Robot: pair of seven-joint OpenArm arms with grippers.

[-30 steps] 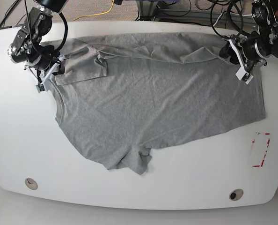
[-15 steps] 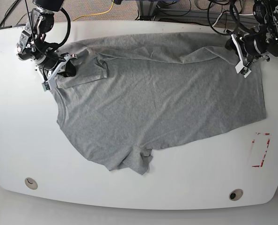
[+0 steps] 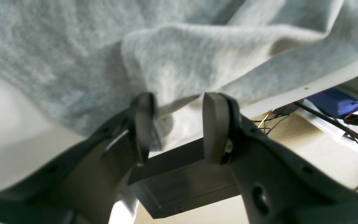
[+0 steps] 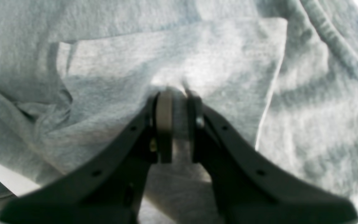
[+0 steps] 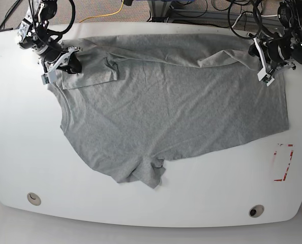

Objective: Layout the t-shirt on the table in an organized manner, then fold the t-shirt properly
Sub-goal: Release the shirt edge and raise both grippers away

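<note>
T-shirt [image 5: 171,107] spread grey and rumpled across the white table [image 5: 19,147], base view alone showing its whole outline, right wrist view showing the right gripper [image 4: 175,93] pinched tight on a sleeve fold, left gripper [image 3: 179,99] half-open around a hem fold near the table's edge.

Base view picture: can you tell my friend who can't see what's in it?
A grey t-shirt lies spread but wrinkled on a white table. The right gripper pinches its far corner on the picture's left; the left gripper sits at the opposite far corner.
</note>
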